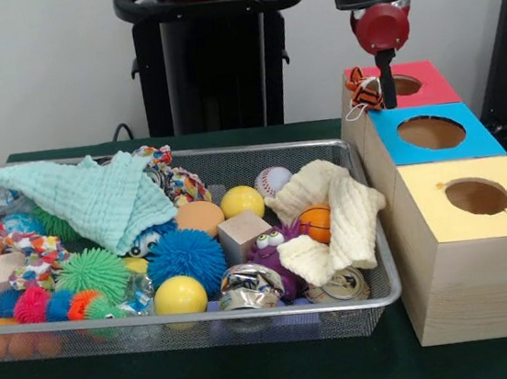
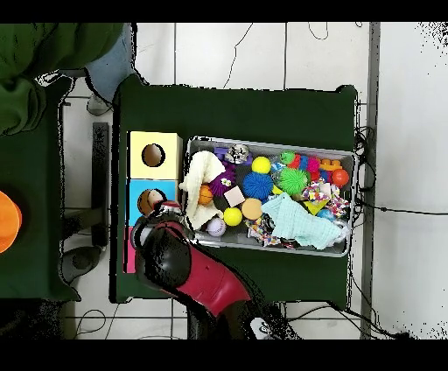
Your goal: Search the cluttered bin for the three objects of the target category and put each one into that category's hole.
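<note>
— Dozens of toys crowd your silver wire-mesh bin (image 1: 378,296) at the left: a mint green cloth (image 1: 98,201), a blue spiky ball (image 1: 186,256), two yellow balls, a small basketball (image 1: 317,221) wrapped in cream cloth.

— And to your right?

— Three wooden boxes topped yellow (image 1: 477,199), blue (image 1: 432,133) and red (image 1: 421,83). Your end effector (image 1: 387,90) hangs over the red box's hole, clamped on an orange-and-black striped rope toy (image 1: 365,93).

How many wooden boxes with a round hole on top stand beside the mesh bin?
3, in one row right of the mesh bin, seen from the front: the yellow-topped box nearest, the blue-topped box in the middle, the red-topped box farthest, under the arm.
</note>
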{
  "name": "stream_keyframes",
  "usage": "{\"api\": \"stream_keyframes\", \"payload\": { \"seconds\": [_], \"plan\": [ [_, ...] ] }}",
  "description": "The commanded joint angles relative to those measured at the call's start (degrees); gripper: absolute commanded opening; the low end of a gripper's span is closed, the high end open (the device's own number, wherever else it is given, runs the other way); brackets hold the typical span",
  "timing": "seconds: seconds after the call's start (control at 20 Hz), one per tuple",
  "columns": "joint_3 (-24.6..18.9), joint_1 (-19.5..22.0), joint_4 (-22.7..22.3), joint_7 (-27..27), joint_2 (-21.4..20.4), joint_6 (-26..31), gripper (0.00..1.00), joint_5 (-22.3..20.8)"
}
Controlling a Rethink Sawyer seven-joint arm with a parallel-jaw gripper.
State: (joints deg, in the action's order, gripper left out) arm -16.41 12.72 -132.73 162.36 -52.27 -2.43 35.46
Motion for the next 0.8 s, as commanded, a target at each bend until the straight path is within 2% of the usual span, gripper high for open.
{"api": "stream_keyframes", "payload": {
  "seconds": [0.05, 0.25, 0.55, 0.65, 0.7, 0.75, 0.8],
  "plan": [
    [-3.92, 0.74, -2.06, 14.12, 0.36, 1.39, 0.00, 2.26],
    [-1.89, 1.41, -2.09, 10.85, 0.47, 3.36, 0.00, 1.72],
    [6.45, -2.37, -0.21, 6.71, 0.46, 7.63, 0.00, 2.12],
    [11.89, -5.43, 2.41, 4.50, 1.19, 10.29, 0.00, 1.56],
    [19.32, -10.43, 5.88, 2.44, 2.99, 13.40, 0.00, 0.87],
    [21.70, -11.79, 7.48, 2.08, 3.76, 14.97, 0.00, -0.78],
    [24.07, -13.15, 9.09, 1.73, 4.53, 16.54, 1.00, -2.43]
  ]
}}
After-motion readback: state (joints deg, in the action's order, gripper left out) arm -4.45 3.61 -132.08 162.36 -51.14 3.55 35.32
